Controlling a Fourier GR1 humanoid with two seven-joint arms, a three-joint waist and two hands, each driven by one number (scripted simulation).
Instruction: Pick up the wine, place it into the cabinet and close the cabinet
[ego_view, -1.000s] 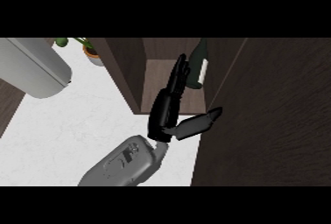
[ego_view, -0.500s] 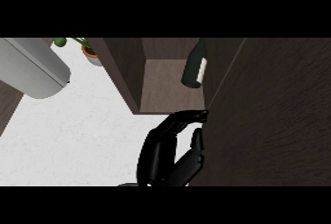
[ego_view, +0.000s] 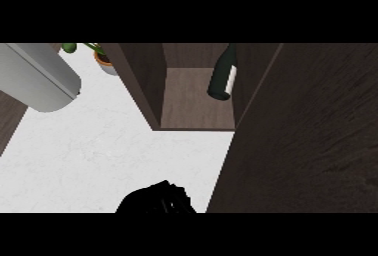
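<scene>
- Wine bottle (ego_view: 221, 80): dark green, pale label; is being housed in the cabinet (ego_view: 196, 107), against its right wall, held by nothing.
- Cabinet door (ego_view: 310, 135): dark wood, is being left open at the right.
- Hand (ego_view: 157, 200): black, at the lower edge; side and finger state cannot be told.
- Step judged in hand: closing; door needs to be swung shut.
- Potted plant (ego_view: 100, 55): is being kept on the white counter (ego_view: 96, 155).

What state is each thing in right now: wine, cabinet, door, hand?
wine bottle: standing inside the cabinet, at the right side, released
cabinet: open
cabinet door: swung out, not closed
hand: low at the view's bottom edge, away from the bottle; fingers unclear
</scene>
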